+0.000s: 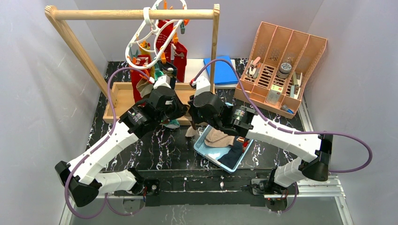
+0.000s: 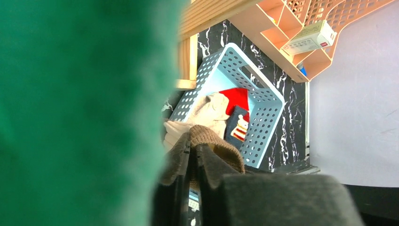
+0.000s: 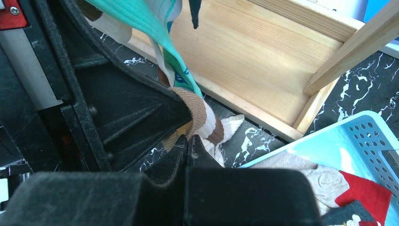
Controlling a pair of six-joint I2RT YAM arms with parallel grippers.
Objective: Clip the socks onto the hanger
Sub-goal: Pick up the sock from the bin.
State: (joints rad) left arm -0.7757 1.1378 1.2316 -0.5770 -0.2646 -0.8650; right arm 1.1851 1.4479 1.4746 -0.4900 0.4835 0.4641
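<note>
Between our left gripper (image 2: 193,149) and right gripper (image 3: 188,143), both pinched tight on the brown sock (image 3: 200,110), we should pull its cuff taut, then raise it to the hanger (image 1: 152,30) above them.

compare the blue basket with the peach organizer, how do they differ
Colour: the basket is light blue, the organizer peach. Pose: the basket lies low and flat on the table; the organizer stands taller, with high dividers. Contents: the basket holds socks in one open space, the organizer a box and a jar in separate slots. Both are perforated plastic.
</note>
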